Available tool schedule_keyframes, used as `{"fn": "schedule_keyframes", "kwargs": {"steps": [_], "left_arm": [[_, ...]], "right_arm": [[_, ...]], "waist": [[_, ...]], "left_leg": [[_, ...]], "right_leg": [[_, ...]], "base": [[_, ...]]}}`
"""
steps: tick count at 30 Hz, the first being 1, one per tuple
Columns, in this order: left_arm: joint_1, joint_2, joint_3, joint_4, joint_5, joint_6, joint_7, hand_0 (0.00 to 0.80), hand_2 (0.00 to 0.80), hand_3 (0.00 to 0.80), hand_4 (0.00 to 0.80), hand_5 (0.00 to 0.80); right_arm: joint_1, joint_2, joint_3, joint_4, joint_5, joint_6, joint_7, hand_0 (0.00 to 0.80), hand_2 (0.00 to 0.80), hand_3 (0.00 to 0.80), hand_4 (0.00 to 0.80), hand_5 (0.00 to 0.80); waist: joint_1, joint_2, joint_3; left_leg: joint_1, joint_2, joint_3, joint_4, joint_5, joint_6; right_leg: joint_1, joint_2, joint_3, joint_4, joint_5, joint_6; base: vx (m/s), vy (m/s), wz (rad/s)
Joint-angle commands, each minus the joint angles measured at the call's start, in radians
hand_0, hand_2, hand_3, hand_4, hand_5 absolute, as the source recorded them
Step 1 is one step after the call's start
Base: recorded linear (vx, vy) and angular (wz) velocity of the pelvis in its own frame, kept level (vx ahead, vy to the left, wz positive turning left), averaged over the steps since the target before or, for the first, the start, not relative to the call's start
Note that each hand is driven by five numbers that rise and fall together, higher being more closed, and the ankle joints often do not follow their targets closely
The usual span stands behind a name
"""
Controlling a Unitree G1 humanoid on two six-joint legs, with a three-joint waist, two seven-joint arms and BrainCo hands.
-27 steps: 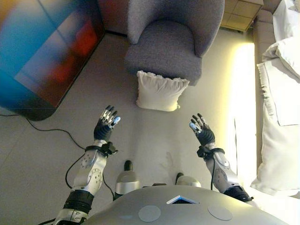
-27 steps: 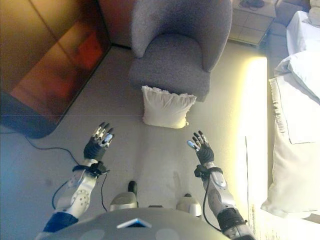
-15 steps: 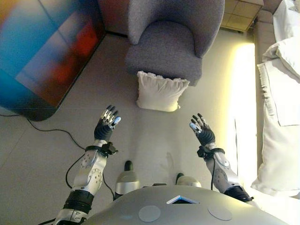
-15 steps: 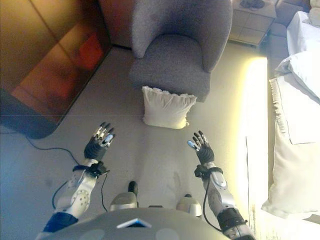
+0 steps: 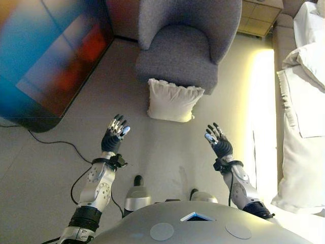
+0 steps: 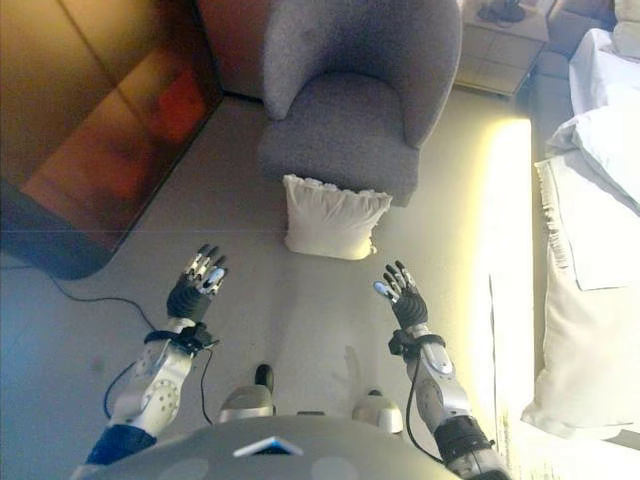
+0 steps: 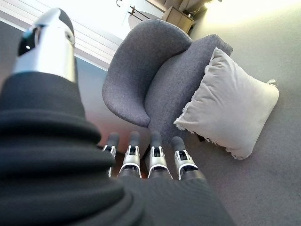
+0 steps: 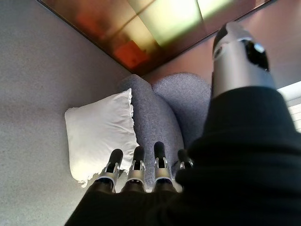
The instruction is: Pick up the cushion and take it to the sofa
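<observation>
One cushion [image 5: 174, 99] leaning against one grey armchair [image 5: 183, 43], left hand [image 5: 115, 136] and right hand [image 5: 218, 142] raised, fingers straight, empty

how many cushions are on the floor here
1: a white frilled cushion stands on the floor, leaning against the front of the grey armchair. None shows elsewhere on the floor, though the chair may hide some.

arms silver-grey | robot hand [image 5: 116, 136] dark ribbed cover | fingertips [image 7: 134, 140] dark
</observation>
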Motion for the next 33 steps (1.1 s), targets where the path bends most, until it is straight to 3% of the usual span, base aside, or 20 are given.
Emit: {"fn": "schedule_keyframes", "kwargs": {"steps": [1,9,11,13,15,17,19,22,24,25,28,33], "left_arm": [[-0.039,-0.004,0.059,0.002,-0.013,-0.062,-0.001,0.000,0.000,0.000,0.000,0.000],[-0.047,-0.007,0.056,0.014,-0.007,-0.090,0.014,0.000,0.000,0.000,0.000,0.000],[-0.052,0.002,0.059,0.019,0.029,-0.108,0.037,0.000,0.000,0.000,0.000,0.000],[-0.070,0.021,0.059,0.034,0.065,-0.114,0.060,0.000,0.000,0.000,0.000,0.000],[-0.097,0.029,0.054,0.056,0.055,-0.109,0.039,0.000,0.000,0.000,0.000,0.000],[-0.123,0.046,0.044,0.066,0.049,-0.091,0.012,0.000,0.000,0.000,0.000,0.000],[-0.128,0.057,0.047,0.060,0.047,-0.064,0.015,0.000,0.000,0.000,0.000,0.000],[-0.117,0.066,0.058,0.036,0.028,-0.041,-0.003,0.000,0.000,0.000,0.000,0.000],[-0.105,0.069,0.050,0.023,0.031,-0.042,-0.013,0.000,0.000,0.000,0.000,0.000],[-0.105,0.069,0.037,0.015,0.031,-0.043,-0.006,0.000,0.000,0.000,0.000,0.000],[-0.103,0.071,0.008,0.006,0.029,-0.049,-0.003,0.000,0.000,0.000,0.000,0.000],[-0.065,0.063,0.007,-0.005,0.011,-0.042,-0.048,0.000,0.000,0.000,0.000,0.000]], "right_arm": [[-0.050,-0.024,0.001,-0.048,-0.004,-0.012,0.030,0.000,0.000,0.000,0.000,0.000],[-0.050,-0.008,-0.005,-0.039,-0.032,0.019,0.030,0.000,0.000,0.000,0.000,0.000],[-0.059,0.003,-0.003,-0.037,-0.038,0.020,0.034,0.000,0.000,0.000,0.000,0.000],[-0.079,0.007,0.003,-0.030,-0.047,0.013,0.041,0.000,0.000,0.000,0.000,0.000],[-0.088,0.010,0.022,-0.040,-0.046,-0.007,0.032,0.000,0.000,0.000,0.000,0.000],[-0.078,0.011,0.034,-0.046,-0.012,-0.030,0.002,0.000,0.000,0.000,0.000,0.000],[-0.067,0.015,0.027,-0.038,0.005,-0.029,-0.014,0.000,0.000,0.000,0.000,0.000],[-0.051,0.015,0.015,-0.048,0.006,-0.027,-0.013,0.000,0.000,0.000,0.000,0.000],[-0.046,0.009,-0.003,-0.058,0.019,-0.026,-0.012,0.000,0.000,0.000,0.000,0.000],[-0.051,0.005,-0.009,-0.064,0.030,-0.023,-0.016,0.000,0.000,0.000,0.000,0.000],[-0.056,-0.015,-0.019,-0.071,0.061,-0.019,-0.020,0.000,0.000,0.000,0.000,0.000],[-0.010,-0.016,-0.046,-0.057,0.067,-0.037,-0.016,0.000,0.000,0.000,0.000,0.000]], "waist": [[-0.007,0.000,0.005],[-0.016,-0.002,0.006],[-0.016,-0.004,0.016],[-0.010,-0.011,0.033],[-0.015,0.005,0.051],[-0.029,0.038,0.070],[-0.042,0.049,0.082],[-0.061,0.020,0.088],[-0.078,-0.014,0.089],[-0.091,-0.053,0.087],[-0.134,-0.063,0.092],[-0.166,-0.053,0.085]], "left_leg": [[0.000,-0.037,0.054,0.081,-0.110,0.059],[0.016,-0.045,0.067,0.050,-0.112,0.070],[-0.006,-0.055,0.072,0.098,-0.131,0.088],[-0.043,-0.082,0.072,0.157,-0.151,0.118],[-0.060,-0.089,0.054,0.196,-0.169,0.147],[-0.068,-0.079,0.027,0.253,-0.203,0.162],[-0.063,-0.073,0.007,0.285,-0.220,0.159],[-0.034,-0.091,0.011,0.303,-0.260,0.148],[-0.008,-0.122,0.004,0.306,-0.296,0.145],[0.017,-0.161,0.000,0.297,-0.320,0.143],[0.093,-0.187,-0.035,0.274,-0.374,0.157],[0.175,-0.202,-0.095,0.294,-0.453,0.185]], "right_leg": [[-0.120,0.031,0.002,0.051,0.063,-0.030],[-0.132,-0.008,-0.004,0.104,0.050,-0.003],[-0.162,-0.034,0.008,0.194,0.033,0.005],[-0.204,-0.075,0.018,0.311,0.076,0.005],[-0.286,-0.102,0.085,0.504,0.163,-0.003],[-0.399,-0.074,0.170,0.732,0.220,-0.013],[-0.461,-0.055,0.209,0.793,0.247,-0.014],[-0.453,-0.073,0.195,0.641,0.263,-0.003],[-0.431,-0.069,0.172,0.484,0.263,0.008],[-0.457,-0.072,0.152,0.315,0.261,0.016],[-0.465,-0.011,0.075,0.041,0.285,0.033],[-0.544,0.019,0.045,0.037,0.341,0.010]], "base": [[-0.026,0.055,-0.05],[0.034,0.091,-0.03],[-0.016,0.133,-0.06],[-0.046,0.160,-0.03],[-0.006,0.226,0.09],[0.065,0.200,0.36],[0.169,0.091,0.54],[0.293,-0.021,0.37],[0.444,-0.131,0.33],[0.539,-0.126,0.40],[0.509,-0.028,0.34],[0.590,-0.061,0.32]]}}
